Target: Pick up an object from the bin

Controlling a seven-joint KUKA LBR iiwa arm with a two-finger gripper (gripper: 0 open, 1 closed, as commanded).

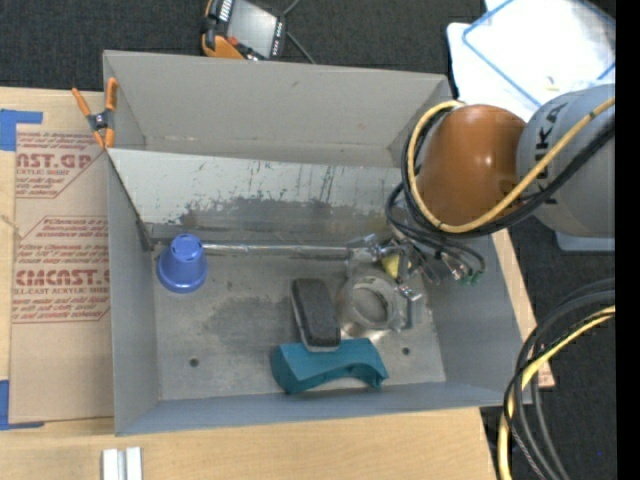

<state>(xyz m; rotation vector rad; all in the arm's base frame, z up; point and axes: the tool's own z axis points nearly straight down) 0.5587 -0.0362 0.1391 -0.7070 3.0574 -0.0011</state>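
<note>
The gripper [372, 306] is set low in the bin [250, 118], just beside a dark grey block [316, 313] at mid-floor; its opening cannot be told. The block should be straddled squarely.

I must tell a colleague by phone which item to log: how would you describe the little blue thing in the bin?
Start at the grey metal bin and go to the left end of its floor, by the back wall. The blue cup-like thing stands alone: round and bright blue, unlike the dark grey block and teal curved piece mid-floor.
</note>
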